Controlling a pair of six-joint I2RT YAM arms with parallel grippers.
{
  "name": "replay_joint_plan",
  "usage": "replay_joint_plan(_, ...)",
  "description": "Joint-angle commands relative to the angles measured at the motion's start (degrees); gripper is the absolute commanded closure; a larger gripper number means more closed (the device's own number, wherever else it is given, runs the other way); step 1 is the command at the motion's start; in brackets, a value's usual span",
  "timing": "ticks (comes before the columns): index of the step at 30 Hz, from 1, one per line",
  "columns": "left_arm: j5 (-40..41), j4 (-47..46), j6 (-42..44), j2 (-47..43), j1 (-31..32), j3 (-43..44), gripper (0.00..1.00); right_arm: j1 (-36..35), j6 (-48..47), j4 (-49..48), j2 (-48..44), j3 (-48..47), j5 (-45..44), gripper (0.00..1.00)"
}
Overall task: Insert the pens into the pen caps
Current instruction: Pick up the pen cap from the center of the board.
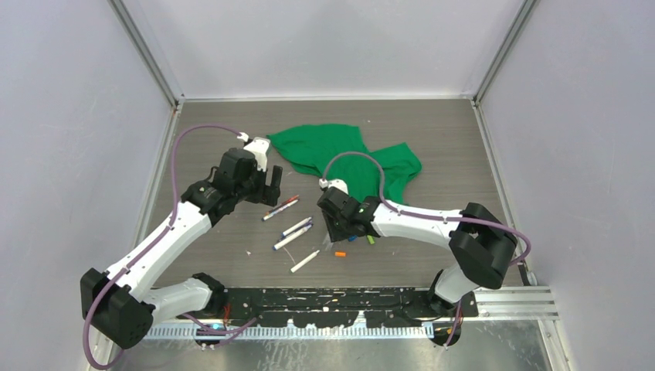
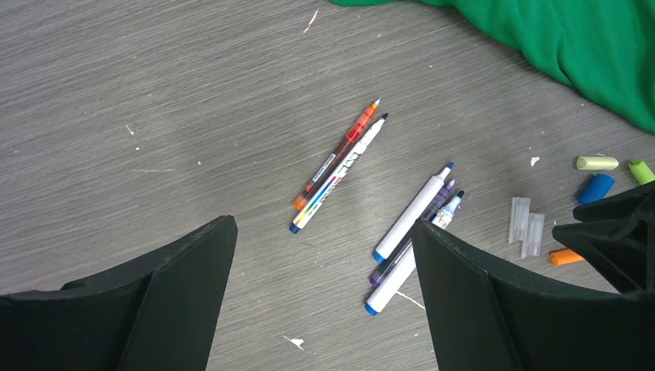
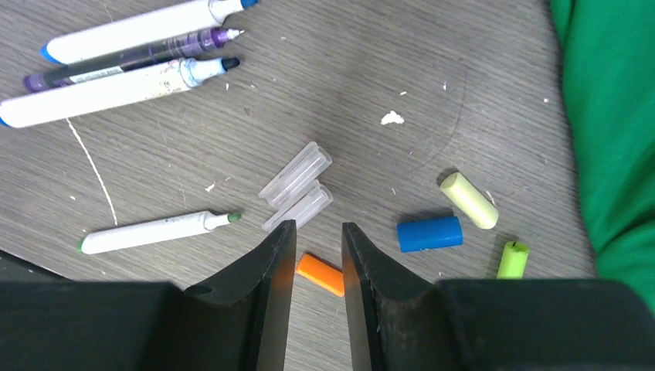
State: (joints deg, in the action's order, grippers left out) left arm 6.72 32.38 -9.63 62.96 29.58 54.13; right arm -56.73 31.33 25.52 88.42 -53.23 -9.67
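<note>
Park the left gripper (image 2: pixel 323 224), spread wide open, above the pens (image 2: pixel 412 211). Centre the right gripper (image 3: pixel 318 226), narrowed to a slim gap and still empty, on the orange cap (image 3: pixel 320 275), then squeeze squarely across its sides. Stubby, bright, lying flat on the table (image 3: pixel 463 93) beside the clear caps (image 3: pixel 297 182).

White arms (image 1: pixel 166 239) — black joints, purple cables (image 1: pixel 176 166)

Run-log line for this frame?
left gripper open above pens | right gripper near orange cap, empty | pens uncapped
</note>
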Motion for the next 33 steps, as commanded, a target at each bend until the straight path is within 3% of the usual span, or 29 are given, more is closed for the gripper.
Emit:
replay_joint_plan(1,0.6,-2.8,0.1,-1.9,0.1,0.1,0.13,0.0,3.7,-1.2,1.0,-2.8,-2.3,0.65)
replay_joint_plan(23,0.4,-3.1,0.4,-2.3,0.1,-0.1,0.13,-2.6,5.8,1.0,9.5,-6.6,-7.5,0.68)
replay_joint_plan(33,0.2,-3.2,0.6,-2.3,0.1,-0.2,0.13,-2.9,6.5,1.0,8.4,-7.9,-6.9,0.56)
